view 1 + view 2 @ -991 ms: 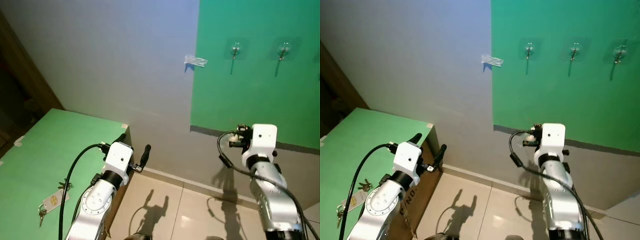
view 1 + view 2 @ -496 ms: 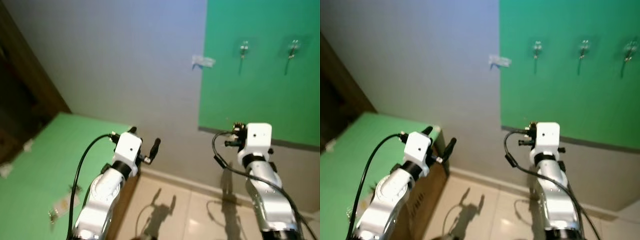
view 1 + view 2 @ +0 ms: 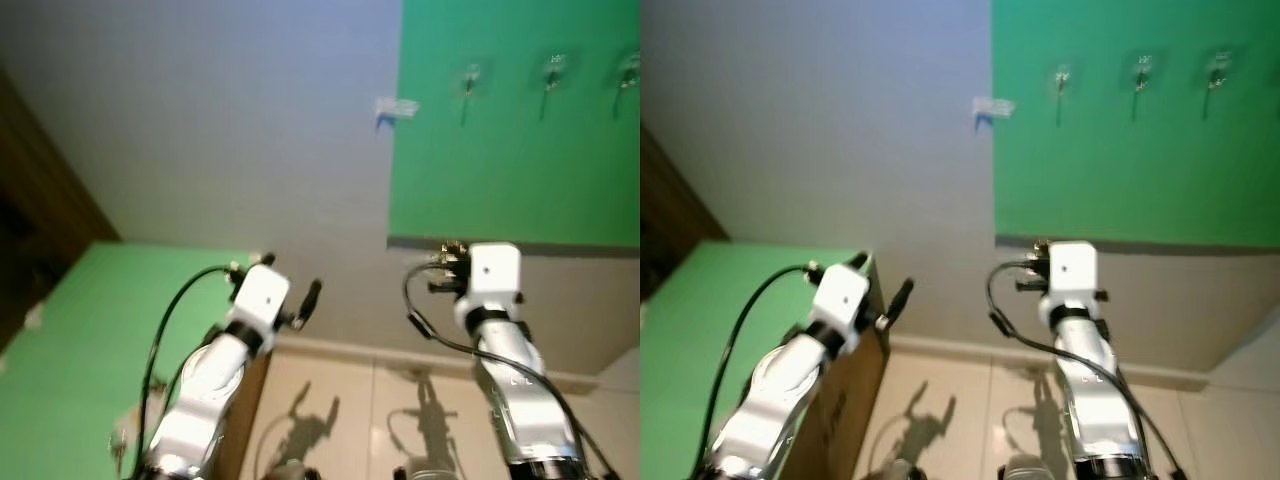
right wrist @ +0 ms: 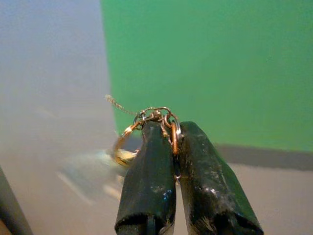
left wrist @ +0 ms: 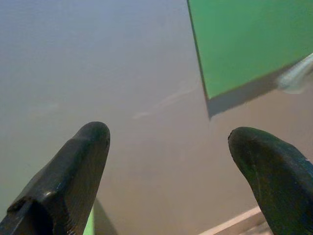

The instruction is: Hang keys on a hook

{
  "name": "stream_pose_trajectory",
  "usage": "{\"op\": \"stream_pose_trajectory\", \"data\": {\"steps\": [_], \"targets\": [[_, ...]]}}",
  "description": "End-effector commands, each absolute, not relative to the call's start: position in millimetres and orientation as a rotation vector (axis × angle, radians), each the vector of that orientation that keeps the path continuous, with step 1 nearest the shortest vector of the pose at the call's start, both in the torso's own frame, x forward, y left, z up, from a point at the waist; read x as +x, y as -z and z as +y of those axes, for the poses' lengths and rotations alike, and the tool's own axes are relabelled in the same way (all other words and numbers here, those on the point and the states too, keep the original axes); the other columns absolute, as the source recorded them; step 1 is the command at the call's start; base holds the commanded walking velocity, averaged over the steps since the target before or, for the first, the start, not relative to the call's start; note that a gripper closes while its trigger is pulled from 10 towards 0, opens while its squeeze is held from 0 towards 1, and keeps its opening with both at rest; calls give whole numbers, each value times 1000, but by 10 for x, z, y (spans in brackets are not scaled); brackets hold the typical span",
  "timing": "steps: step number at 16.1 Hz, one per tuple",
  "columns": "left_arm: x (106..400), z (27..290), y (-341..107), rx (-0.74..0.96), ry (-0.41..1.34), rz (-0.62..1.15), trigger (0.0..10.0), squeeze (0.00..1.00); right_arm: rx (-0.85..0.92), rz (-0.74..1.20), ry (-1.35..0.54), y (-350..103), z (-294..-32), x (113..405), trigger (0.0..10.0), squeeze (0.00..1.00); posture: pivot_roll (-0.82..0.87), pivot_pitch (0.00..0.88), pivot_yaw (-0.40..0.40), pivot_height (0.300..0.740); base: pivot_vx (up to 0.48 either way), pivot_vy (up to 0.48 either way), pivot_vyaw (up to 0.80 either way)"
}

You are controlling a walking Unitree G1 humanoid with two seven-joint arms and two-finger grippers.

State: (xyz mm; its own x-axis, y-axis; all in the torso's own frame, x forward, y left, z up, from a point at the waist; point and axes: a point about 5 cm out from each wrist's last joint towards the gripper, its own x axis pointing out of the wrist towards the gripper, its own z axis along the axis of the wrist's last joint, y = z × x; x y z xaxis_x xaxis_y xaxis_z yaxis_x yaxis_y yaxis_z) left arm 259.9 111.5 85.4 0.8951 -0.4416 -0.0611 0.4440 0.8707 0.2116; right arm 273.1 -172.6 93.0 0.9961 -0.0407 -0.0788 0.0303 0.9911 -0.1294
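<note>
Head cameras look down at both arms; wrist cameras face the wall (image 3: pixel 250 120).

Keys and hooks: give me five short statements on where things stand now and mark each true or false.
1. The right gripper is shut on the key ring. True.
2. The left gripper holds a key. False: its fingers are spread apart with nothing between them.
3. Several hooks sit in a row on the green panel. True.
4. The key ring already hangs from a hook. False: it is pinched in the right gripper, well below the hooks.
5. A second bunch of keys lies on the green tabletop by the left arm. True, though blurred.
</note>
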Motion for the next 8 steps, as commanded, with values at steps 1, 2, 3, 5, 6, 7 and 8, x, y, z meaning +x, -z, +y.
{"op": "stream_pose_trajectory", "data": {"steps": [1,2,3,5,6,7,8], "targets": [[2612,1153,-845,225,456,20,10000,0,-130,45,31,-1013,-1704,2766,0,0,-222,30,136,720,0,-431,0],[2612,1153,-845,225,456,20,10000,0,-130,45,31,-1013,-1704,2766,0,0,-222,30,136,720,0,-431,0],[2616,1157,-843,224,455,23,10000,0,-130,44,29,-1012,-1694,2764,0,0,-222,33,138,720,244,-409,0],[2644,1181,-838,230,446,31,10000,0,-130,41,25,-1016,-1680,2757,0,0,-226,39,140,720,322,-352,0],[2647,1186,-835,233,445,32,10000,0,-129,42,24,-1016,-1677,2755,0,0,-228,41,140,720,341,-334,0],[2648,1186,-830,232,445,36,10000,0,-126,44,21,-1012,-1672,2753,0,0,-228,41,140,720,345,-330,0],[2649,1187,-827,233,445,39,10000,0,-126,44,21,-1010,-1670,2753,0,0,-228,41,140,720,345,-330,0]]}}
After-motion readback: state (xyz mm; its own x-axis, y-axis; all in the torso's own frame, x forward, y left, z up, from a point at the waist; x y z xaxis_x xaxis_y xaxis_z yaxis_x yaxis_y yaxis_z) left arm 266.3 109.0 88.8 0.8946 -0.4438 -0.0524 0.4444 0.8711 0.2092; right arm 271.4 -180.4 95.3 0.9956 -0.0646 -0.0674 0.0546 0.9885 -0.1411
